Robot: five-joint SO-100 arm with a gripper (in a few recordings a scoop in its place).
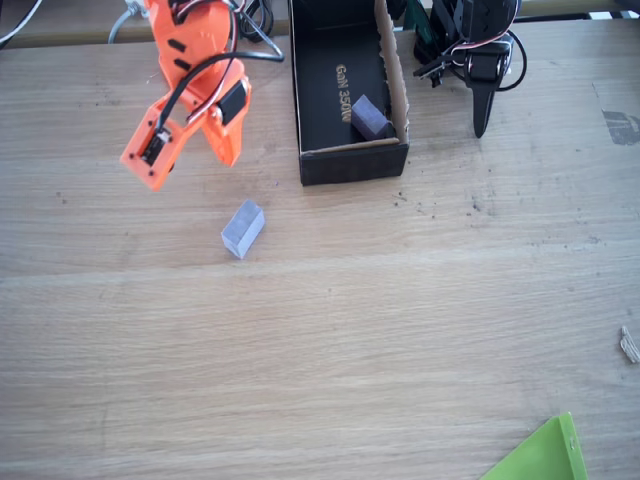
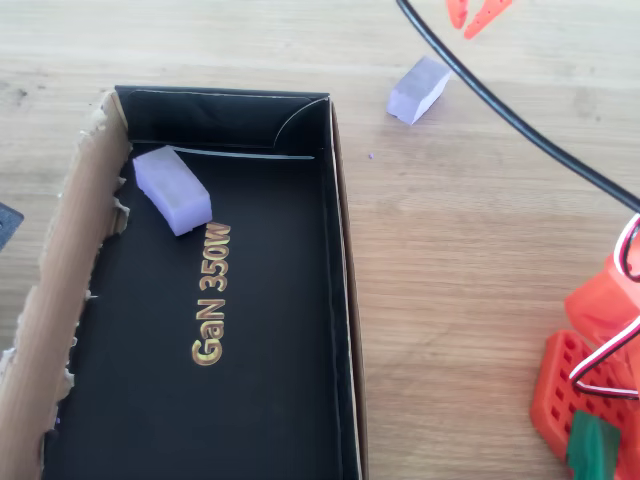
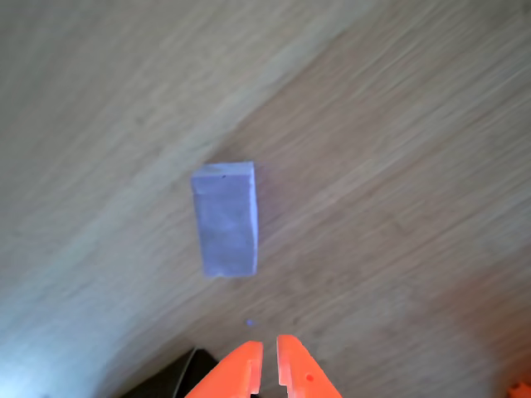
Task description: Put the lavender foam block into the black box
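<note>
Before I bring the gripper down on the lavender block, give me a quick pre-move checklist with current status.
1. Lavender foam block lies free on the table, outside the box: ok.
2. Gripper holds nothing: ok.
3. Gripper open enough to straddle the block: not ok; in the wrist view the fingertips are nearly together.
4. Gripper lined up over the block: not ok; the wrist view shows the block ahead of the tips.
5. Black box has free floor for the drop: ok; a purple block takes one corner only.
6. Cable clear of the path: cannot tell.
</note>
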